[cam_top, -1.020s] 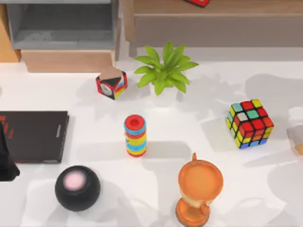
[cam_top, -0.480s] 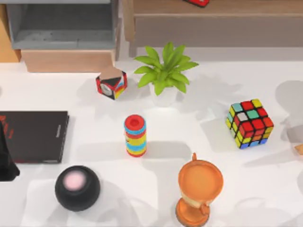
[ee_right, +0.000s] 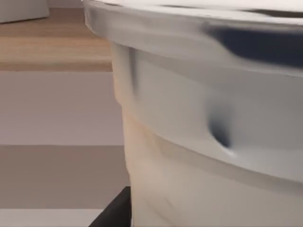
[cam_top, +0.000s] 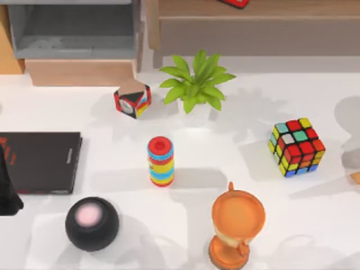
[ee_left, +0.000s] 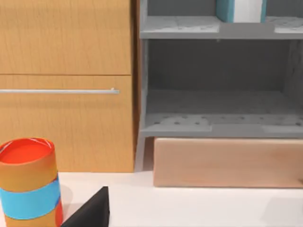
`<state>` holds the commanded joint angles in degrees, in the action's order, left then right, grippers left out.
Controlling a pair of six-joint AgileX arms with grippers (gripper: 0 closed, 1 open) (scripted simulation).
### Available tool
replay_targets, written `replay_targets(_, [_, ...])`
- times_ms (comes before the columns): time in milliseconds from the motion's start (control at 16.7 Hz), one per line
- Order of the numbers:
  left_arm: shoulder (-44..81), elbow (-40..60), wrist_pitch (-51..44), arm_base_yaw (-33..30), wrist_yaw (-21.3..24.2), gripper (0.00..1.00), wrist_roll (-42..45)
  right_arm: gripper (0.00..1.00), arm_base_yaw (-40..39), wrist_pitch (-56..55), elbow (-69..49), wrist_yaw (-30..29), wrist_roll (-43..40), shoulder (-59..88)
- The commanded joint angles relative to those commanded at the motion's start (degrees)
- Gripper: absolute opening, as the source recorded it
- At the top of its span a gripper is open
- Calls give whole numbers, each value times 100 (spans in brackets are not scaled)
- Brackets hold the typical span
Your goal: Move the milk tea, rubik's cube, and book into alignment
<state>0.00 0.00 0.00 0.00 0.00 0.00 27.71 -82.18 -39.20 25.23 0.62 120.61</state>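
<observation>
Lining things up has barely begun: the book (ee_left: 240, 10) lies flat at the table's left edge, the rubik's cube (cam_top: 296, 147) alone on the table (cam_top: 236, 163) right of centre. The milk tea (ee_right: 213, 123) looms against the right wrist camera, probably gripped; whether that hand is pinching it, can't tell.

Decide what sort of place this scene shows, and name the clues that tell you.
Probably a home or office desk, rendered in simulation: a white table carries a rubik's cube and potted plant, and a wooden cabinet with grey shelves stands behind.
</observation>
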Motion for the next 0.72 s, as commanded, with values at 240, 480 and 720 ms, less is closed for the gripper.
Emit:
replay_targets(240, [0,0,0,0,0,100,0,0,10,-314,5,-3,-7,314])
replay_targets(480, [0,0,0,0,0,100,0,0,10,-323,9,-4,-7,332])
replay_targets(720, [0,0,0,0,0,100,0,30,10,-323,9,-4,-7,332])
